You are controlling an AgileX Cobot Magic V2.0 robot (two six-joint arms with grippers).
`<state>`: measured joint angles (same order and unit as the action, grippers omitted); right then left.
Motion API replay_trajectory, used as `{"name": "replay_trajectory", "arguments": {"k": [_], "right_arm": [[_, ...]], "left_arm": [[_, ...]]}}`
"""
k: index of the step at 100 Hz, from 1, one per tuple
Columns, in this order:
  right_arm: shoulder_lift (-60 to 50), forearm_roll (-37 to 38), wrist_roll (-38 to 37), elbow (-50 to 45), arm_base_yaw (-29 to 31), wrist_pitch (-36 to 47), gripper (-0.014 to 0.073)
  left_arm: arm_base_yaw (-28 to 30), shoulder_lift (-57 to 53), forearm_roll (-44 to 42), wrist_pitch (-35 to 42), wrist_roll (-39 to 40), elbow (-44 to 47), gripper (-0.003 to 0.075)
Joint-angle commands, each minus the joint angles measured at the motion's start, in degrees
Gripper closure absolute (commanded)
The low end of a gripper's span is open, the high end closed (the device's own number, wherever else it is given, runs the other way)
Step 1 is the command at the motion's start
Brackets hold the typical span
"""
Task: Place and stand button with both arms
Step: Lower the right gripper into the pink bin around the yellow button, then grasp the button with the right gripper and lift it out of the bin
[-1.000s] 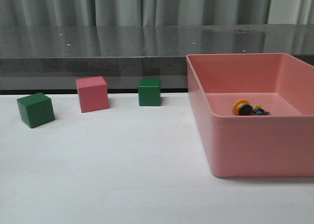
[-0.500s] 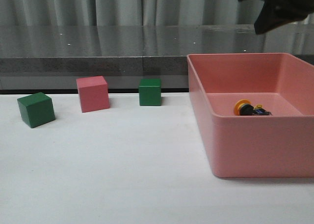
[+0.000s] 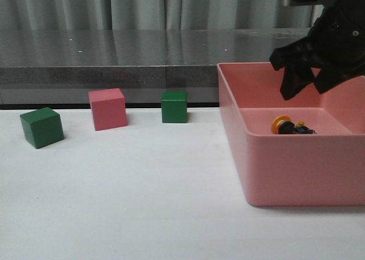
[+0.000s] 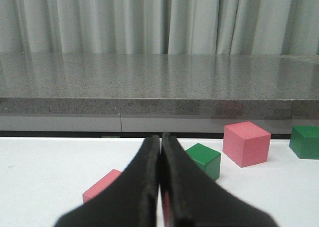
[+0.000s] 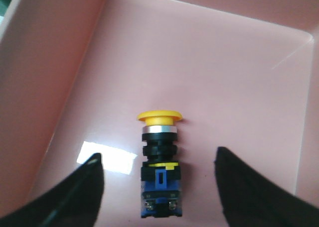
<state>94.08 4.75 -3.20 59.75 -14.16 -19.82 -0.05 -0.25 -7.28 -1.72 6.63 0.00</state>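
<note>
The button [image 3: 290, 126] lies on its side on the floor of the pink bin [image 3: 296, 174], its yellow cap towards the left. In the right wrist view the button [image 5: 159, 165] shows a yellow cap, silver collar, black body and blue base. My right gripper [image 3: 305, 86] hangs open above the button inside the bin; in the right wrist view it [image 5: 158, 160] has a finger on each side of the button, not touching it. My left gripper [image 4: 160, 142] is shut and empty, well above the white table; it is out of the front view.
On the white table [image 3: 142, 203] stand a green cube [image 3: 41, 126], a pink cube [image 3: 107, 108] and a second green cube [image 3: 174, 106]. The left wrist view shows another pink cube [image 4: 99, 187] close beside the fingers. A grey ledge [image 3: 114, 66] runs along the back.
My right arm has come down from the upper right into view and now hangs over the bin above the button. The button and cubes have not moved.
</note>
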Motion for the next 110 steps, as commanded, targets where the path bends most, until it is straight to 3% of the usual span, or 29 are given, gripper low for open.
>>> {"name": "replay_trajectory", "arguments": {"k": [1,43,53,65,73,100,110], "right_arm": [[-0.56,3.10,0.61,1.88,-0.10,2.88,-0.0041],[8.45,5.97,0.61,1.88,0.07,3.96,-0.0031],[8.46,5.97,0.61,1.88,0.07,3.38,0.0111],[7.64,5.97,0.61,1.95,0.07,2.35,0.0477],[5.89,5.97,0.61,2.08,0.07,1.49,0.0667],[-3.64,5.60,0.76,10.43,-2.84,-5.00,0.0654],[-4.52,5.60,8.21,15.49,-7.30,-10.12,0.0654]], "left_arm": [[-0.05,-1.83,0.11,4.83,0.32,2.58,0.0740],[-0.05,-1.83,0.11,4.83,0.32,2.58,0.0740],[-0.05,-1.83,0.11,4.83,0.32,2.58,0.0740],[-0.05,-1.83,0.11,4.83,0.32,2.58,0.0740],[-0.05,-1.83,0.11,4.83,0.32,2.58,0.0740],[-0.05,-1.83,0.11,4.83,0.32,2.58,0.0740],[-0.05,-1.83,0.11,4.83,0.32,2.58,0.0740]]}}
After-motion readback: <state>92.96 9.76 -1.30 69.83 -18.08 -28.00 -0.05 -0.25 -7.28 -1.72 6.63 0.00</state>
